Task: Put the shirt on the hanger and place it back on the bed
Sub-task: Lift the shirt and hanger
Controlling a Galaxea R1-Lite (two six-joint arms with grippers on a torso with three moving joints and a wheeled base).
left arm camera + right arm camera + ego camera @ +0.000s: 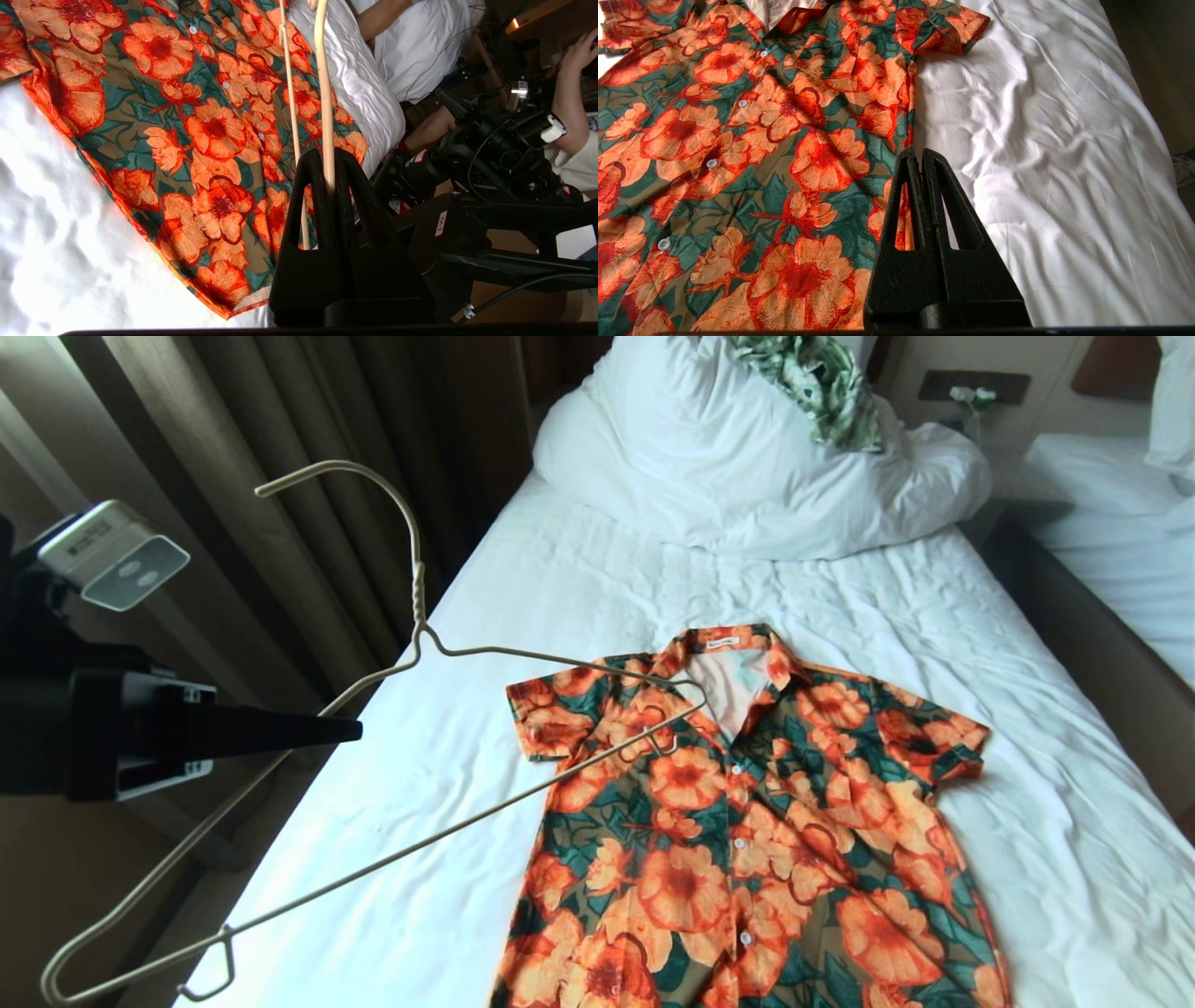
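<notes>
A: What is the left gripper (329, 161) doing?

B: It is pinching the hanger (411, 658), jaws clamped on one wire arm, holding it in the air over the bed's (523, 644) left edge.

A: And the hanger's far tip?

B: It is hovering over the shirt (738, 821), near the left shoulder and collar.

A: The shirt?

B: It is lying flat, buttoned, face up on the sheet.

A: The right gripper (922, 156)?

B: It is sitting closed and empty above the shirt's right side.
</notes>
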